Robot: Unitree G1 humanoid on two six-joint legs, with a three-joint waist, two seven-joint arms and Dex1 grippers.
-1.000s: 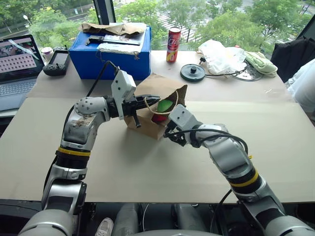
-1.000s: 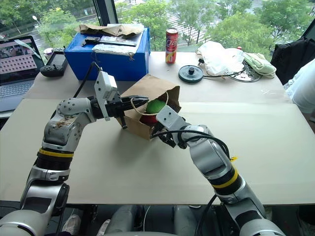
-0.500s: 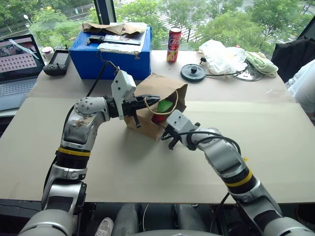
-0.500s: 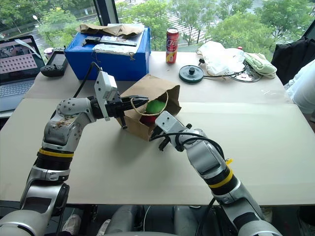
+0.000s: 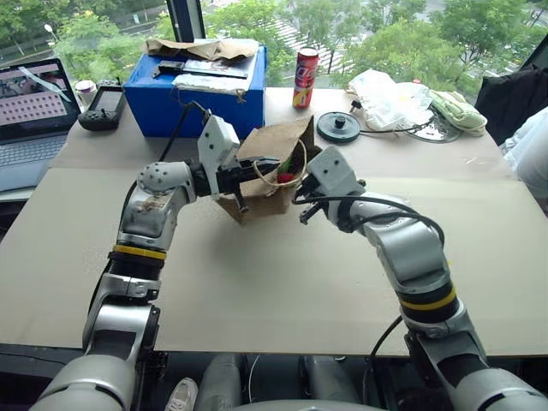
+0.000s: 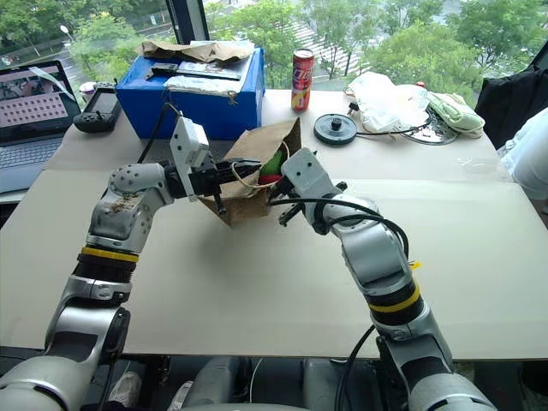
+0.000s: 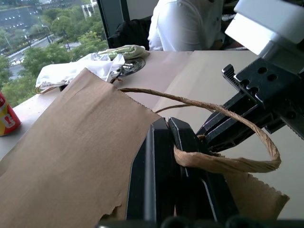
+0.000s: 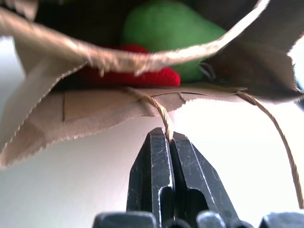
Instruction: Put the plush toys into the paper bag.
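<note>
Both plush toys [image 8: 156, 47] sit inside the paper bag [image 5: 265, 163] just beyond my fingers. My left gripper [image 7: 166, 156] and right gripper [image 8: 169, 156] each pinch a twine handle [image 7: 223, 161]. Next, I judge, I stand the bag upright on the worktop [image 5: 257, 282].

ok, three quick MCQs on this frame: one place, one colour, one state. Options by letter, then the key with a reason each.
1. Where are the plush toys?
A. inside the bag
B. on the blue box
C. beside the laptop

2. What colour is the can?
A. blue
B. red
C. white

3. What is the right gripper doing?
A. hanging open
B. shut on a handle
C. shut on a toy

Key:
1 A, the red and green toys show through the bag's mouth in the right wrist view.
2 B, the can by the window is red.
3 B, its jaws are closed with the twine pinched between them.
</note>
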